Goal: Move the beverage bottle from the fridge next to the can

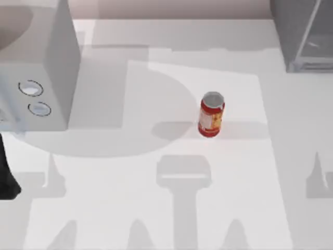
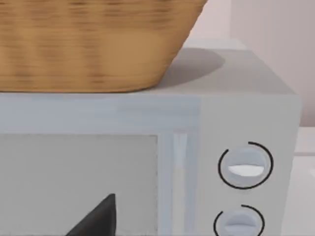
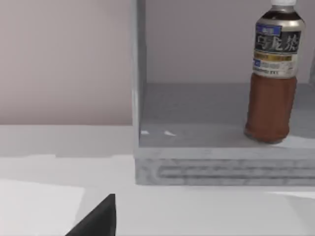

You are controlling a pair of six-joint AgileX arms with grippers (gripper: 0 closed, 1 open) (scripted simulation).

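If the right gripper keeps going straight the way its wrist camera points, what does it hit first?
Probably the fridge: its grey base ledge faces the right gripper. The beverage bottle stands upright inside, off to one side. Depth is unclear.

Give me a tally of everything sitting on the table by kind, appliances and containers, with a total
Bottles: 1, the beverage bottle, upright inside the fridge
Cans: 1, the can, upright near the table's middle
Fridges: 1, at the top view's far right
White boxes with two dials: 1, the white box, at the top view's left
Baskets: 1, the wicker basket, on the white box
Total: 5
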